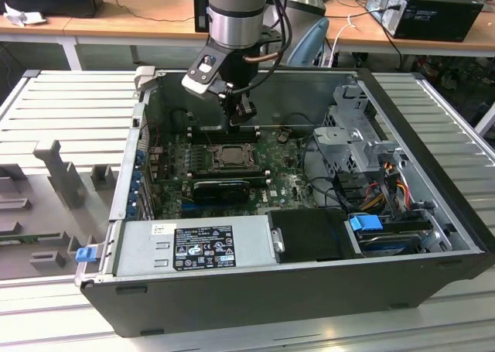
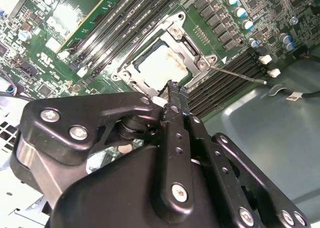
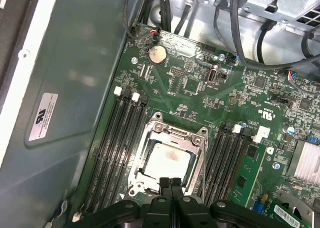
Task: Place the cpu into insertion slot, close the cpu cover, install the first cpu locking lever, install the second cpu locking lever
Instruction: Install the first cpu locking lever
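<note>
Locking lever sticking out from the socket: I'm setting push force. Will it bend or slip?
The locking lever is a thin bare metal rod, so it probably springs slightly. Its smooth, shiny surface could let contact slide off. Its slenderness suggests little weight.

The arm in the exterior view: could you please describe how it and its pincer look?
The arm is a thick silver-grey cylinder with a black band near its end. Black cables loop beside it, and a small black-and-grey module sits on its side. The pincer is black; in both wrist views its flat bars carry silver screws.
</note>
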`<state>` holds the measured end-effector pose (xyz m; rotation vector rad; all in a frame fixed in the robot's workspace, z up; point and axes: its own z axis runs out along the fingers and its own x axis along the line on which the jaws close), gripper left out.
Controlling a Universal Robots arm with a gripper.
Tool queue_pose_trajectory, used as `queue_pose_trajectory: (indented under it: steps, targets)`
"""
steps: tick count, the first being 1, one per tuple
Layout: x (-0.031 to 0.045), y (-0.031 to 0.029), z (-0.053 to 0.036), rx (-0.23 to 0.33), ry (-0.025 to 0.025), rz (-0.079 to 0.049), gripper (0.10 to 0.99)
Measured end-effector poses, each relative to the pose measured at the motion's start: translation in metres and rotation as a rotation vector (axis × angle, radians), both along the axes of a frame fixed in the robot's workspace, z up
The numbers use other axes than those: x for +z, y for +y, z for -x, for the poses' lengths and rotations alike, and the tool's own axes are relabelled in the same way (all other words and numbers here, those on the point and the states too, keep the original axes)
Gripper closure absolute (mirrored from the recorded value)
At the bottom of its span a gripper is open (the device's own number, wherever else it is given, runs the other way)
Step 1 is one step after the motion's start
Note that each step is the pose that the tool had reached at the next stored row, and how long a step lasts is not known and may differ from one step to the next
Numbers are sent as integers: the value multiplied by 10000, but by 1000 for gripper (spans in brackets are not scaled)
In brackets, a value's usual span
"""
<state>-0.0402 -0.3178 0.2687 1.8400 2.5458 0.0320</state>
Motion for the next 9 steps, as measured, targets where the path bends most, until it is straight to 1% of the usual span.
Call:
queue_pose_trajectory:
  steps: [9]
  targets:
    - [0,0,0,599,0,1,980]
